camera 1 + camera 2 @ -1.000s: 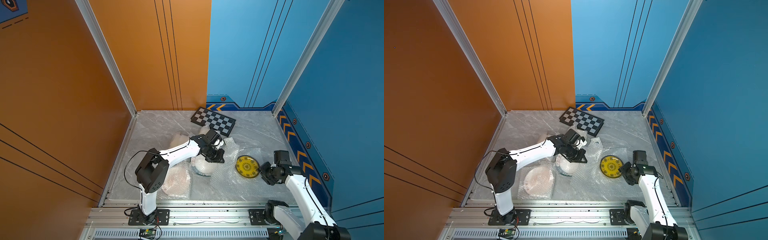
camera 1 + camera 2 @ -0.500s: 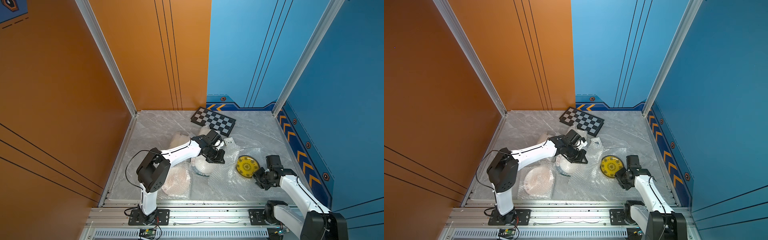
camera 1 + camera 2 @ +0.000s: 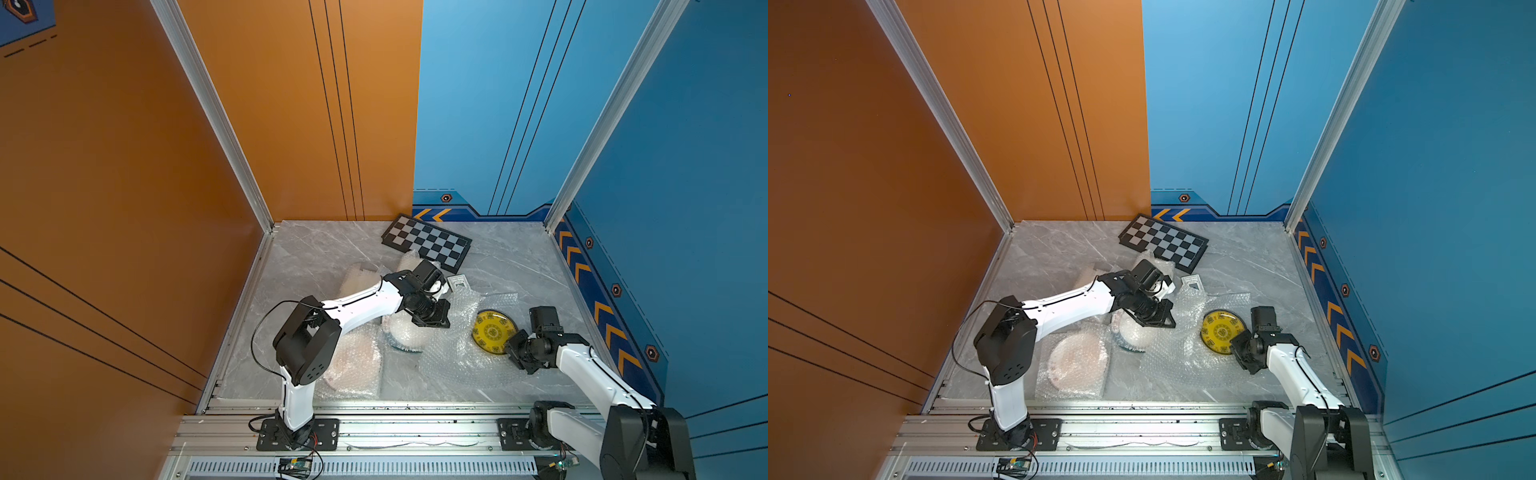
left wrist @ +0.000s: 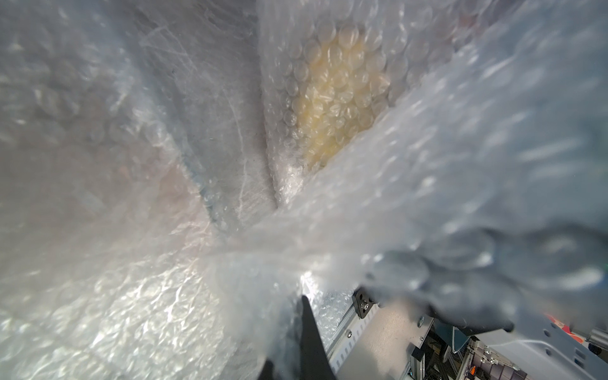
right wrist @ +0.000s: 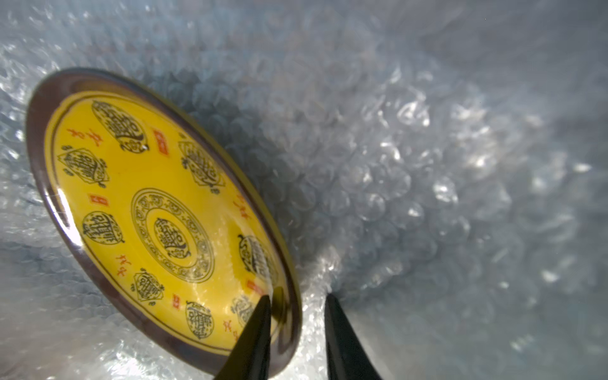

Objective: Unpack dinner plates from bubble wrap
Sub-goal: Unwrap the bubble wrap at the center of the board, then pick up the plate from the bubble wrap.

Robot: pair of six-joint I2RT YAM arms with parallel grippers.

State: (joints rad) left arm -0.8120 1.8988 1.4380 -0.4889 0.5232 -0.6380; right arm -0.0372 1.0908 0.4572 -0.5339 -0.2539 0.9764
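Plate (image 5: pixel 158 214) is glossy, slick, breakable; right pincer (image 5: pixel 297 296) straddles its rim, not clamped yet, left pincer (image 3: pixel 430 320) pinches floppy wrap (image 4: pixel 329 230).

Plate (image 3: pixel 493 332) lies on bubble wrap (image 3: pixel 457 365), before checkerboard (image 3: pixel 428 243).

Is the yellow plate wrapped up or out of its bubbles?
Out. The yellow plate lies bare on top of the spread bubble wrap; in the right wrist view nothing covers its pattern.
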